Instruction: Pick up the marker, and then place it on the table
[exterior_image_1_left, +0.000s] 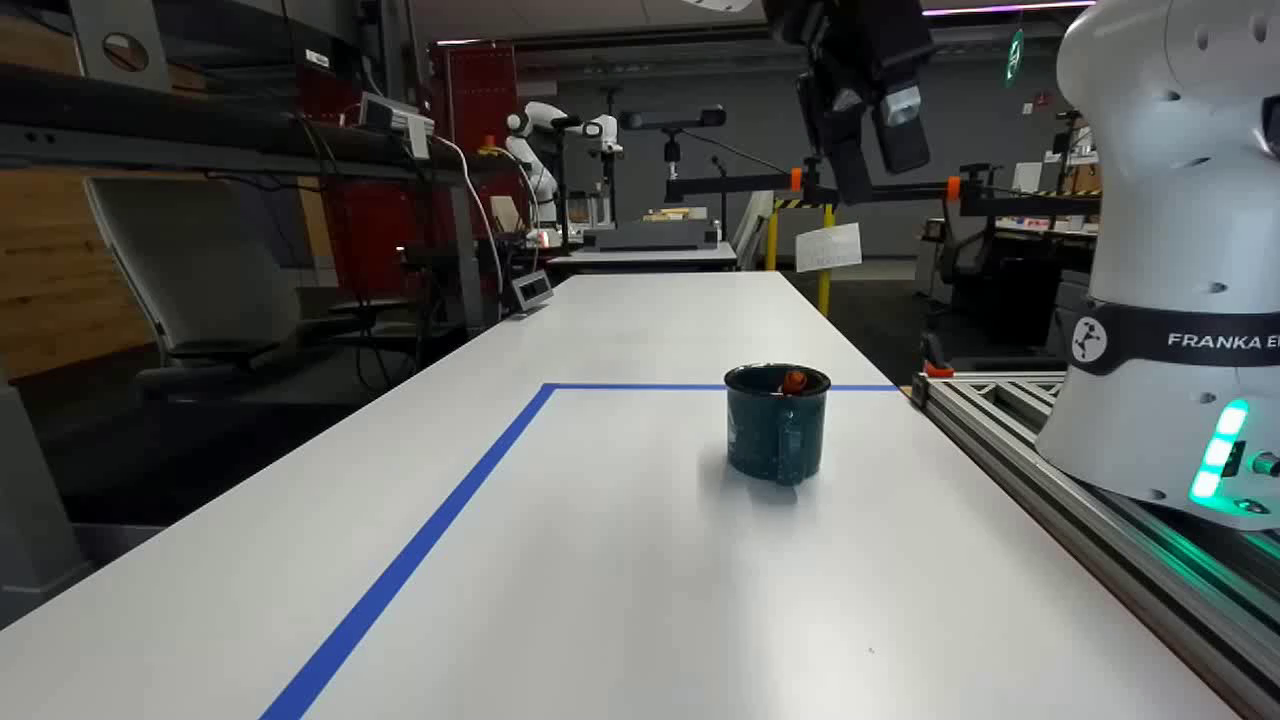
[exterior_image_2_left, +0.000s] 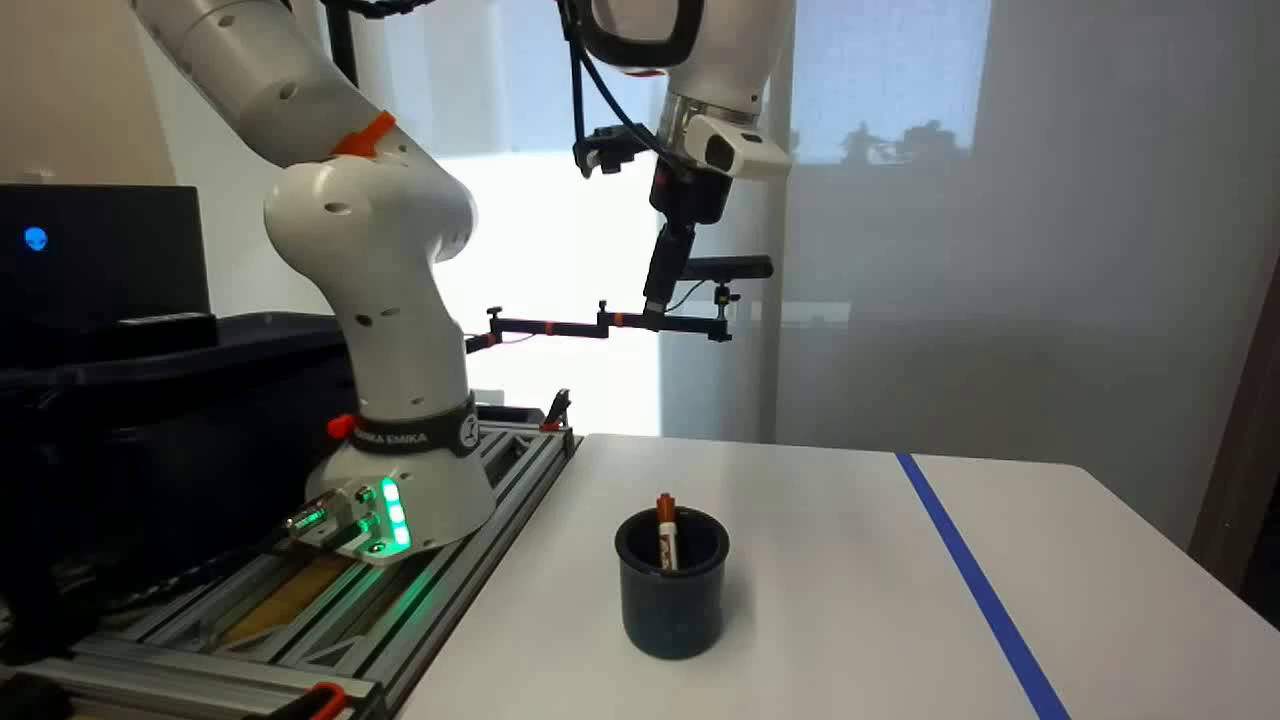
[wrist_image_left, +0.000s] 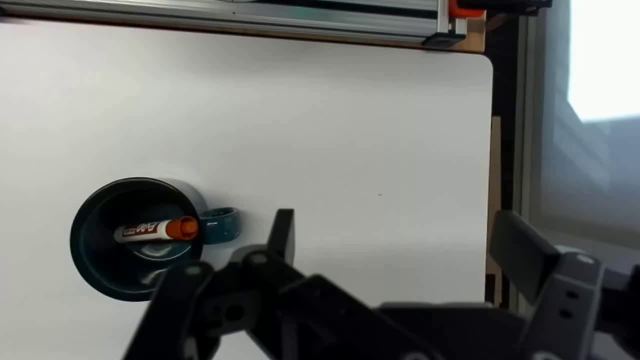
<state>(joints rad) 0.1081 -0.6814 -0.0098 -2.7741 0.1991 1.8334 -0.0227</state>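
The step in hand looks to be the pick-up, before any grasp: the marker (exterior_image_2_left: 668, 545) leans inside the dark mug (exterior_image_2_left: 671, 615), lower centre of the frame in an exterior view, its orange cap (exterior_image_2_left: 666, 509) poking out above. The fingers (wrist_image_left: 522, 252) are spread wide with nothing between them; in the wrist view they stand at lower centre and lower right, while the mug sits at lower left. The next move probably calls for a shift toward the left of that frame, then a descent with the cap between them, closing without catching the mug's wall or handle (wrist_image_left: 221, 227). A lift clear of the mug would come before laying the marker on the bench (wrist_image_left: 360, 140). In an exterior view little beyond the cap (exterior_image_1_left: 793, 382) shows, right of centre. The wrist view does catch the marker's white end, but shade inside the mug makes it hard to say what that end touches. The fingers (exterior_image_2_left: 668, 265) appear edge-on in an exterior view, so their gap cannot be read there, and the frame's top edge cuts off part of the arm (exterior_image_2_left: 385, 290).
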